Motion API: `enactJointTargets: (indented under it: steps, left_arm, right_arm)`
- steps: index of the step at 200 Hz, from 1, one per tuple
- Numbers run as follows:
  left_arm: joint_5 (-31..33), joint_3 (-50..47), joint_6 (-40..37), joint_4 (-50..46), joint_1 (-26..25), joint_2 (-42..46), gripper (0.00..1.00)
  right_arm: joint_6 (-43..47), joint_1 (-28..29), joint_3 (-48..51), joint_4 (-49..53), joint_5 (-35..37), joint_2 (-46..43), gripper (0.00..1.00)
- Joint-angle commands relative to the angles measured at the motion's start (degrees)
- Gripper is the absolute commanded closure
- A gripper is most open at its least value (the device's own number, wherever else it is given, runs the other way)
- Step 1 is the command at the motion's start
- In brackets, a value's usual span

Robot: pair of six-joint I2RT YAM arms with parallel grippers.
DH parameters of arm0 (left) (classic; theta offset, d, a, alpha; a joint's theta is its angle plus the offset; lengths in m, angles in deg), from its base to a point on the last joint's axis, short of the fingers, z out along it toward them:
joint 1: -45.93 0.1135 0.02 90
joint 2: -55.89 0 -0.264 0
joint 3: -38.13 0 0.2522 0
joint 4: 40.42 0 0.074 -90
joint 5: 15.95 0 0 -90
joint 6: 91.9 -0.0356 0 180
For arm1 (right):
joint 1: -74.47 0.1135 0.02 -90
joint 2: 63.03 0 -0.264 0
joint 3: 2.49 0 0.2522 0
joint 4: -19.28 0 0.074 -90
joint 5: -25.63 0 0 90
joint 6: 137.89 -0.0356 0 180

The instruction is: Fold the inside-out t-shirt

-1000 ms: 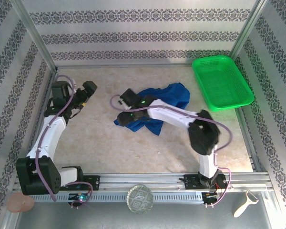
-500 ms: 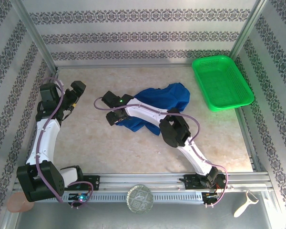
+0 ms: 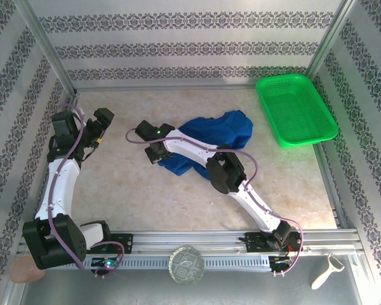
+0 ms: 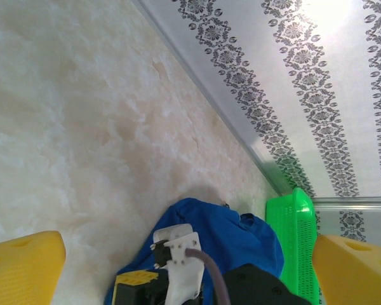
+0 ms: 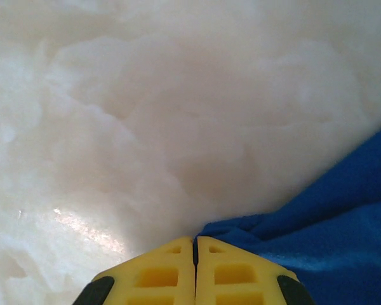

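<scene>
The inside-out t-shirt (image 3: 223, 131), royal blue, lies crumpled on the marble-look table at centre back. My right gripper (image 3: 154, 154) is down at its left edge. In the right wrist view the yellow fingers of that gripper (image 5: 195, 240) are pressed together, with the edge of the blue t-shirt (image 5: 343, 216) running in between their tips. My left gripper (image 3: 104, 122) hovers open at the left, apart from the cloth. In the left wrist view the left gripper (image 4: 190, 270) has its yellow fingers (image 4: 22, 267) spread wide, and it looks across at the t-shirt (image 4: 241, 232) and the right arm's wrist.
A green mesh basket (image 3: 295, 108) stands at the back right corner, also seen as the basket (image 4: 292, 222) past the shirt. Patterned walls close in the table on three sides. A peeler (image 3: 324, 271) and a round glass dish (image 3: 187, 264) lie beyond the near rail.
The right arm reached further left to the shirt's left edge and its gripper shut there. The left arm drew back a little to the left, still open.
</scene>
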State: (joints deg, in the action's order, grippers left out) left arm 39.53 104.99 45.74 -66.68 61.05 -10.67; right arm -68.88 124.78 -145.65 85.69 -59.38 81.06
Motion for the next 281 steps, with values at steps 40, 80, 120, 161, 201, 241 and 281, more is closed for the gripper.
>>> enactJointTargets:
  steps: [40, 80, 120, 161, 201, 241, 281]
  left_arm:
    - [-5.0, -1.3, -0.3, 1.8, 0.5, 1.3, 0.00]
    - [-7.3, -3.2, 0.3, 5.4, -1.7, 1.2, 0.00]
    - [-3.8, -2.7, -0.4, 7.6, -11.1, -2.0, 0.00]
    - [2.4, -4.0, -1.9, 10.7, -22.0, -10.1, 0.00]
    - [7.9, -6.2, -1.5, 11.2, -30.2, -17.5, 0.00]
    - [18.6, -11.9, 7.6, 12.4, -38.8, -14.2, 0.00]
    - [32.2, -14.5, 13.5, 3.4, -45.3, -9.5, 0.00]
  right_arm:
    - [0.6, -10.0, -12.3, 4.9, -16.3, -21.0, 1.00]
    - [-3.7, -18.5, -22.1, 3.8, -29.7, -30.3, 1.00]
    - [-8.1, -26.4, -22.4, 0.1, -38.2, -38.4, 1.00]
    - [-9.6, -32.6, -10.5, -5.4, -37.9, -46.5, 1.00]
    - [-10.7, -36.4, 0.6, -10.3, -37.6, -50.9, 1.00]
    - [-9.5, -39.3, 5.3, -11.1, -35.7, -53.0, 1.00]
    - [-9.7, -41.4, 7.8, -12.5, -35.6, -53.6, 1.00]
